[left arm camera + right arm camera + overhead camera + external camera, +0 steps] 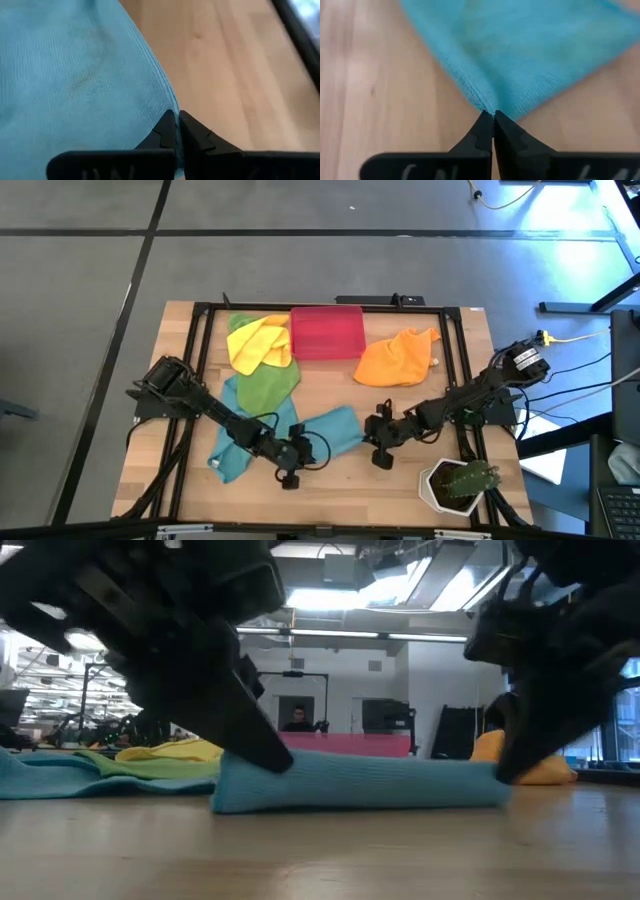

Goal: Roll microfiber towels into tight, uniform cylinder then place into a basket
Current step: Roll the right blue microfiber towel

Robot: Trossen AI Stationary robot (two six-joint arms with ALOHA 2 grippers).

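While both jaws pinch opposite corners of one teal towel (pixel 325 430) flat on the worktop (pixel 400 480), the basket (pixel 326 332) sits empty and nothing is rolled.

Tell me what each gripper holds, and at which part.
Both pinch the teal towel by its edge: left gripper at one end, right gripper at a corner.

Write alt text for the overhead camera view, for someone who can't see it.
Both grippers, left and right, are shut on corners of a teal towel on the wooden table. Behind lie yellow, green and orange towels and a red basket.
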